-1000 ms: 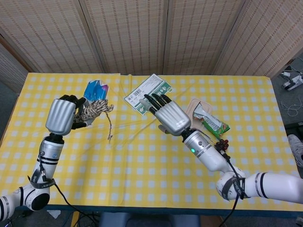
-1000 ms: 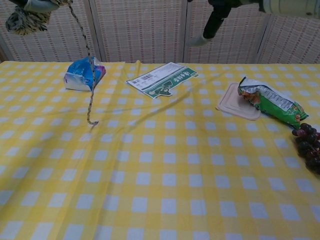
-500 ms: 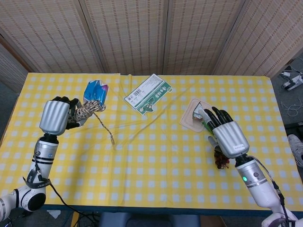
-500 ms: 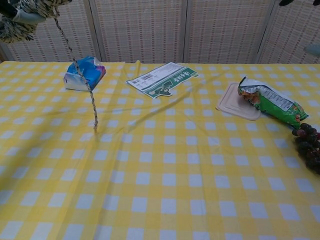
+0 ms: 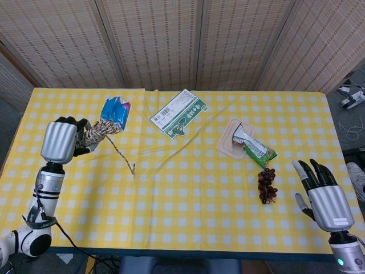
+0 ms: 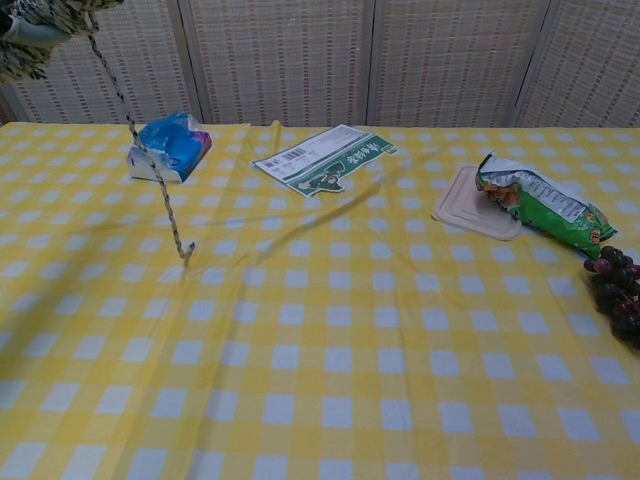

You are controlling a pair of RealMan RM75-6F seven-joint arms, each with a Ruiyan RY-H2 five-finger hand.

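Observation:
My left hand [image 5: 59, 141] is raised over the table's left side and grips a bundle of twisted rope [image 5: 95, 132]. A loose rope end [image 5: 122, 158] hangs from it down to the cloth. In the chest view only the bundle's lower edge [image 6: 35, 40] and the dangling rope [image 6: 150, 172] show at top left. My right hand [image 5: 324, 197] hovers open over the table's front right corner, fingers spread, holding nothing. The bunch of dark grapes [image 5: 266, 184] lies nearest to it.
A blue tissue pack [image 5: 116, 110] lies behind the rope. A green-and-white flat carton [image 5: 179, 113] lies at the back centre. A green snack bag [image 5: 254, 146] rests partly on a beige lid [image 5: 229, 141]. The tablecloth [image 5: 182, 200] is yellow checked; screens stand behind.
My right hand has swept from the carton at the back centre to the front right corner, past the grapes. My left hand has drifted left with the rope, whose end swings.

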